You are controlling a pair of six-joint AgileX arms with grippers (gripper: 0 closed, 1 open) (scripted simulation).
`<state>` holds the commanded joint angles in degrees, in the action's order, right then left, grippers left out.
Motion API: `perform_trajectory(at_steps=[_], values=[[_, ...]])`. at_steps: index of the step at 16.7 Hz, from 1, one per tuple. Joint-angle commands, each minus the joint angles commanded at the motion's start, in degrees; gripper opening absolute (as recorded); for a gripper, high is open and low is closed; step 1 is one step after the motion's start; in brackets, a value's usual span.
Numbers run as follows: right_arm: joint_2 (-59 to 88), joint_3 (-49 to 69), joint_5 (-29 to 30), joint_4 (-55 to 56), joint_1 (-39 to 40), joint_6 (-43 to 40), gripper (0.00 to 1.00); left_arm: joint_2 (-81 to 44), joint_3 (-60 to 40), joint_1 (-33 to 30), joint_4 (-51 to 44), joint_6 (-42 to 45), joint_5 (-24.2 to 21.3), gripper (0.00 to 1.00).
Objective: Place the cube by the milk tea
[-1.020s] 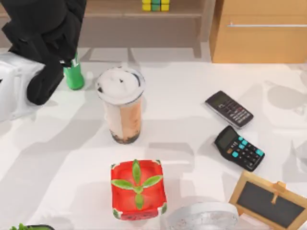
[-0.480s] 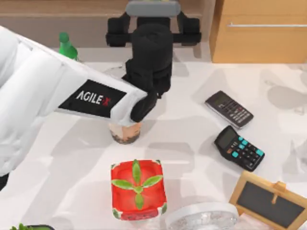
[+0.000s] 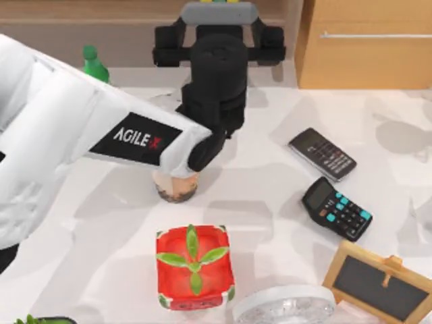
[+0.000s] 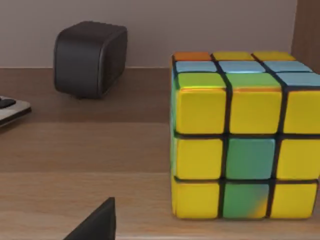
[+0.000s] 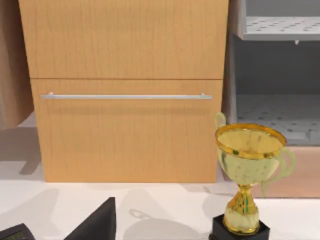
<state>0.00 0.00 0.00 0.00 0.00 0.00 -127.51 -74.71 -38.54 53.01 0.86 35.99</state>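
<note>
Wooden shelf behind the white table holds the small yellow, green and orange puzzle cube (image 4: 245, 135), ungrasped, well apart from the tall clear cup of pinkish milk tea (image 3: 177, 185) on the table. Left gripper (image 3: 216, 13) reaches over that cup to the cube; can't tell its finger state. Black speaker (image 4: 90, 57) sits beside the cube. Pick, carry and place all remain.

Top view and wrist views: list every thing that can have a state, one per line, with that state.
cube: resting on the wooden shelf, not gripped.
milk tea: upright on the table, mostly hidden under the left arm.
green soda bottle: upright.
wooden drawer: shut.
trophy: upright.
red box: flat on the table.
small chalkboard: blank.
left arm: stretched toward the shelf.
</note>
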Motion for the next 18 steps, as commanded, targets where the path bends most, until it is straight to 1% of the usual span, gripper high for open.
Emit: perform_trajectory(at_steps=[3,7,12,17,18], values=[[0.00,0.00,0.00,0.00,0.00,0.00,1.00,-0.78,-4.01,0.46,-3.09,-0.23,-0.72,1.00],[0.00,0.00,0.00,0.00,0.00,0.00,1.00,-2.11,-7.07,1.99,-4.70,-0.31,-2.42,1.00],[0.00,0.00,0.00,0.00,0.00,0.00,1.00,-7.97,-14.90,3.78,-6.49,-0.06,-3.88,1.00],[0.00,0.00,0.00,0.00,0.00,0.00,1.00,-8.73,-15.64,3.86,-6.72,-0.10,-4.04,1.00],[0.00,0.00,0.00,0.00,0.00,0.00,1.00,-8.73,-15.64,3.86,-6.72,-0.10,-4.04,0.92]])
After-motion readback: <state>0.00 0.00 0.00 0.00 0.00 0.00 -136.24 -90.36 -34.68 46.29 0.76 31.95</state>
